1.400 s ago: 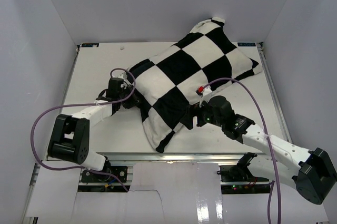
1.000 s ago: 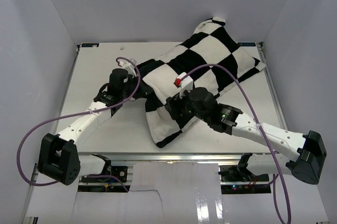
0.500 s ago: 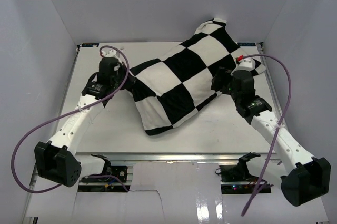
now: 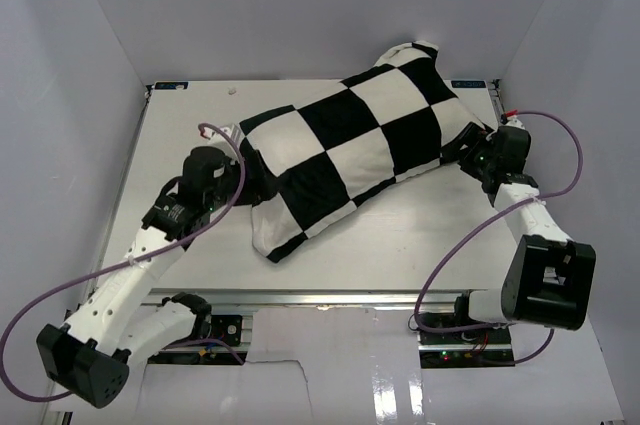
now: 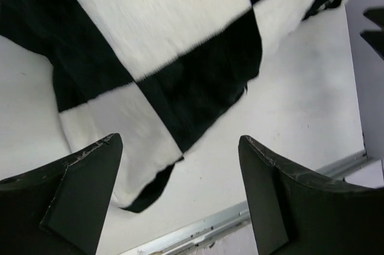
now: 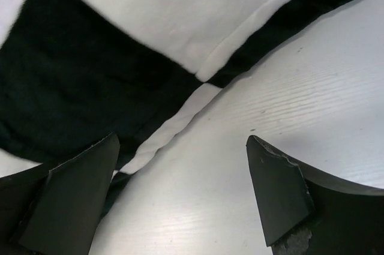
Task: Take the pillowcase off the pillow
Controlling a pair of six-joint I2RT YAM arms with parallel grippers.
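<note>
The black-and-white checked pillowcase (image 4: pixel 350 150) lies plump and diagonal across the table, far corner at the back right, near corner at the front left. The pillow is hidden inside it. My left gripper (image 4: pixel 240 183) stands open beside the cover's left edge; in the left wrist view the checked fabric (image 5: pixel 168 45) lies beyond the gripper (image 5: pixel 179 141) and nothing sits between the fingers. My right gripper (image 4: pixel 470 153) is open at the cover's right end. Its wrist view shows the gripper (image 6: pixel 182 140) over bare table, with the cover's seamed edge (image 6: pixel 180 117) just ahead.
The white table (image 4: pixel 420 235) is walled at the back and on both sides. A metal rail (image 5: pixel 198 231) runs along the front edge. Purple cables loop from both arms, and the right arm folds back close to the right wall.
The left gripper has opened and let go of the pillowcase, then risen. The right arm swung out to the cover's right end. The bundle has shifted.
</note>
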